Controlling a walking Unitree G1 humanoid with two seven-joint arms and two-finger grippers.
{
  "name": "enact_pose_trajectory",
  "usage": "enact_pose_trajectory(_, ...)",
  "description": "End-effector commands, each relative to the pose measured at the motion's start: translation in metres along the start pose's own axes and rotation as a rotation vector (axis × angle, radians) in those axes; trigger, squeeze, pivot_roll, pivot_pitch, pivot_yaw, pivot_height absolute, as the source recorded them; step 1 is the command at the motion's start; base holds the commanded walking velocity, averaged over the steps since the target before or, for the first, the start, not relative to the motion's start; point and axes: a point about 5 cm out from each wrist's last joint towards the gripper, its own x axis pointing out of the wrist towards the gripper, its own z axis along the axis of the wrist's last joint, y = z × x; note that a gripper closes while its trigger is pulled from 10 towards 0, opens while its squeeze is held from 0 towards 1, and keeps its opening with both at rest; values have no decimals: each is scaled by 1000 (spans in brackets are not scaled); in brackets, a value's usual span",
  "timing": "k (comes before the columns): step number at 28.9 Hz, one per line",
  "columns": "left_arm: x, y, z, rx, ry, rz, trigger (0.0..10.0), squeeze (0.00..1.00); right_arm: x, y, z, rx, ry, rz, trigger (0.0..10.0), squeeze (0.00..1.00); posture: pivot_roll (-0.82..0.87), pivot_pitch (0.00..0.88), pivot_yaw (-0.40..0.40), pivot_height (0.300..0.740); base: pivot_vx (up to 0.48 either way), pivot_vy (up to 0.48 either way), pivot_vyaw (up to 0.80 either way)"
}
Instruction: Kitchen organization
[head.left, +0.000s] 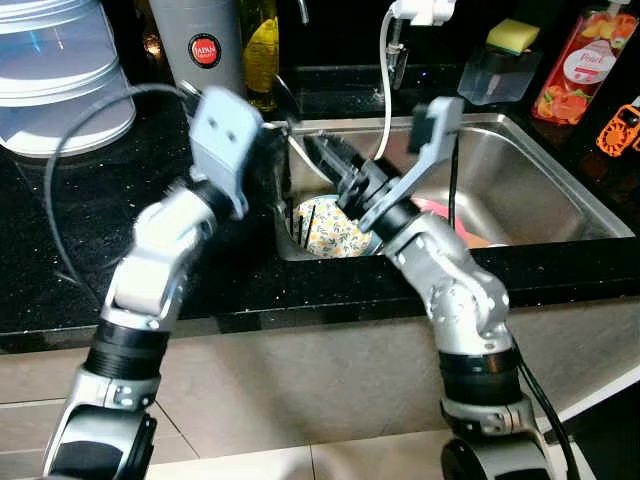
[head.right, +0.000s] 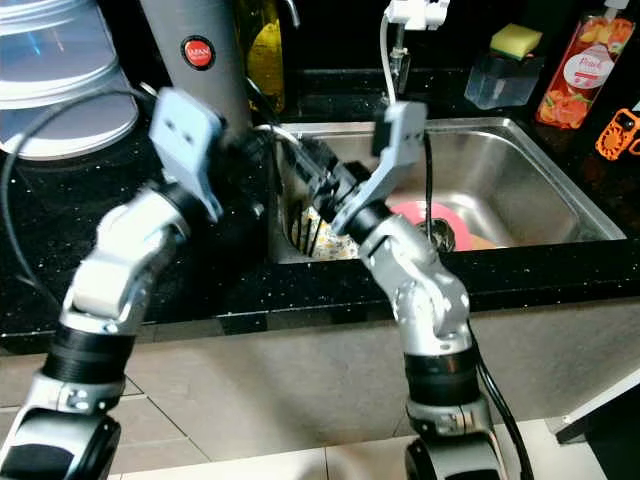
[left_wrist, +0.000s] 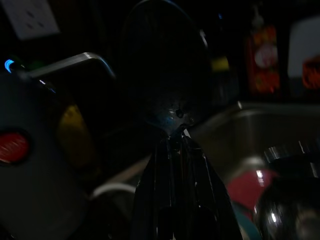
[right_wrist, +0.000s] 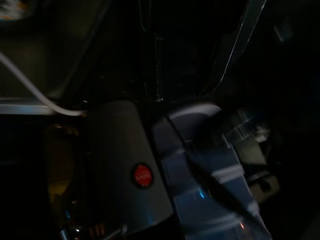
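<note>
Both arms reach over the left end of the steel sink (head.left: 545, 150). My left gripper (left_wrist: 175, 142) hovers above the sink's left rim, shut on the handle of a dark spoon (left_wrist: 165, 70) whose bowl sticks up past the fingertips. My right gripper (head.left: 325, 160) points left and away, just above a floral plate (head.left: 325, 232) leaning inside the sink's left end. Its fingers look open, with nothing seen between them. A pink plate (head.right: 432, 215) lies further right in the basin.
On the black counter (head.left: 80, 210) to the left stand a grey thermos (head.left: 205, 40) and a clear stacked container (head.left: 50, 70). A yellow bottle (head.left: 262, 55), white tap hose (head.left: 386, 90), sponge (head.left: 512, 35) and peach soap bottle (head.left: 585, 60) line the back.
</note>
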Motion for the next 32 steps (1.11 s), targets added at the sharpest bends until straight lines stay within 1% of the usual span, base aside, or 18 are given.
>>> enact_pose_trajectory(1,2,-3,3,-21,-8,-20,10000,0,0,-2,3,-32,-21,-24,10000,0,120,0,-7,740,0,0,0)
enact_pose_trajectory(5,2,-6,1,-22,0,-31,10000,0,1,-1,4,-45,-35,-31,10000,0,120,0,-5,740,0,0,0)
enact_pose_trajectory(7,3,-15,-4,-40,13,-59,10000,0,4,1,7,-91,-59,-51,10000,0,120,0,-5,740,0,0,0)
enact_pose_trajectory(11,3,-21,-9,-54,28,-73,10000,0,6,2,12,-121,-104,-69,10000,0,120,0,-5,740,0,0,0)
enact_pose_trajectory(17,5,-23,-13,-66,41,-78,10000,0,9,12,20,-124,-156,-20,10000,0,119,0,-5,740,0,0,0)
enact_pose_trajectory(21,9,-23,-13,-74,40,-71,10000,0,12,25,26,-133,-179,50,10000,0,112,0,-2,740,0,0,0)
enact_pose_trajectory(24,10,-24,-13,-73,38,-74,10000,0,13,27,25,-149,-178,59,10000,0,110,0,-2,740,0,0,0)
enact_pose_trajectory(28,12,-32,-13,-81,37,-108,10000,0,16,29,24,-168,-181,51,10000,0,105,0,-2,740,0,0,0)
enact_pose_trajectory(32,13,-36,-15,-86,38,-117,10000,0,19,31,24,-172,-182,51,10000,0,105,0,-3,740,0,0,0)
